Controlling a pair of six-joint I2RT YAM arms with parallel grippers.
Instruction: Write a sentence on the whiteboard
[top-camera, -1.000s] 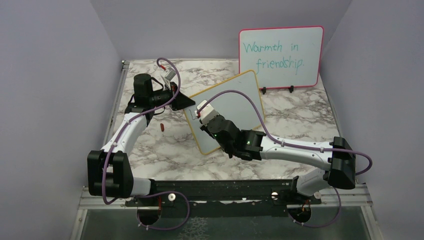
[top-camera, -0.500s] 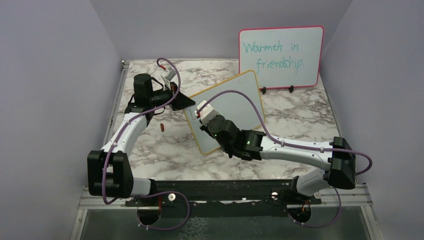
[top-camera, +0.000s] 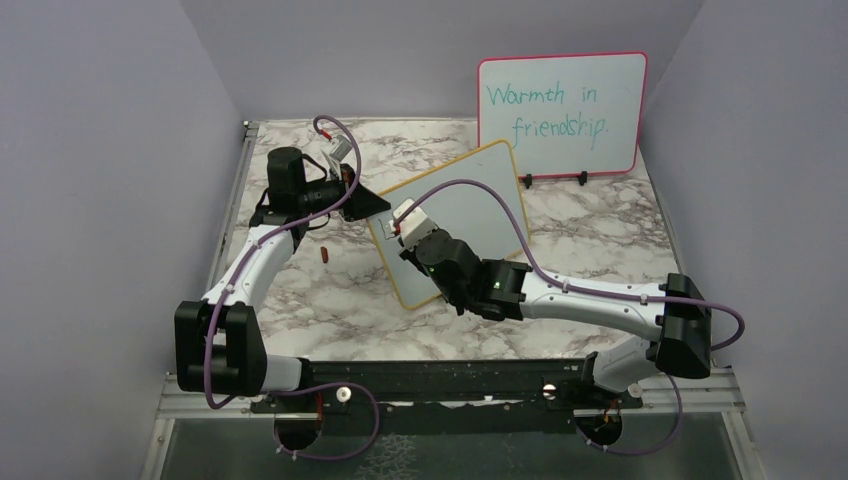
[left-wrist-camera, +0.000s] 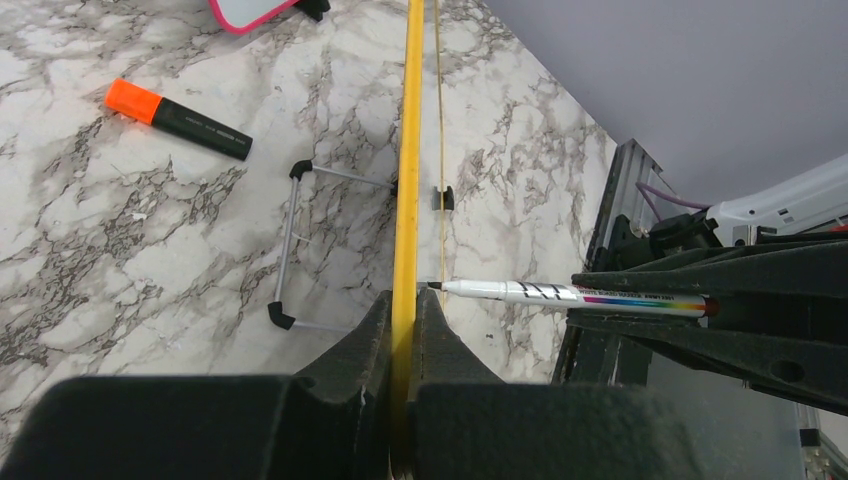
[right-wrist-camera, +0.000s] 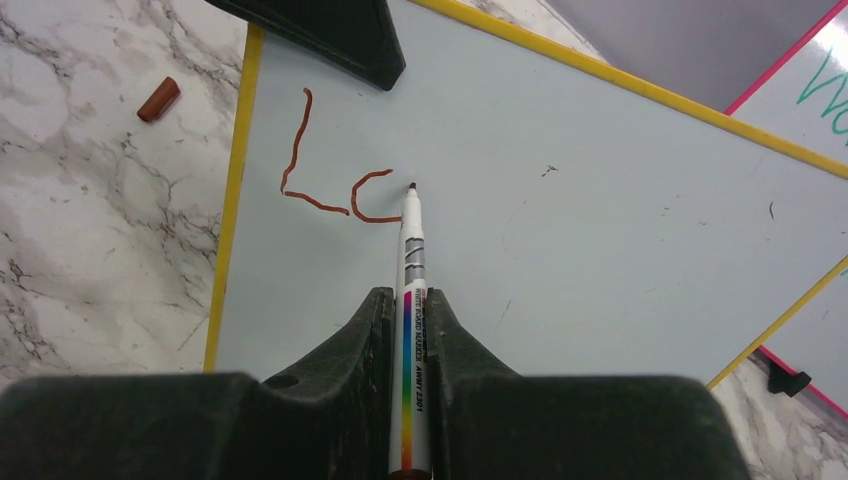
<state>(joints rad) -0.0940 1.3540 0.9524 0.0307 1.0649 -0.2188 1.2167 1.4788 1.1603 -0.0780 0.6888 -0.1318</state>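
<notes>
Whiteboard (right-wrist-camera: 600, 220) showing pale grey-white face, yellow frame running round edge. Sentence (right-wrist-camera: 296, 140) starting in reddish-brown strokes. Marker (right-wrist-camera: 412, 340) wearing white barrel, black zigzags, rainbow band. Cap (right-wrist-camera: 158, 99) showing reddish-brown. Table (top-camera: 330, 290) carrying white marble pattern, grey veining. Second board (top-camera: 560, 100) showing pink frame, teal writing. Highlighter (left-wrist-camera: 195, 127) showing black body, orange cap. Left gripper (left-wrist-camera: 403, 305), right gripper (right-wrist-camera: 405, 305) both looking black. Cables (top-camera: 462, 183) running purple.
</notes>
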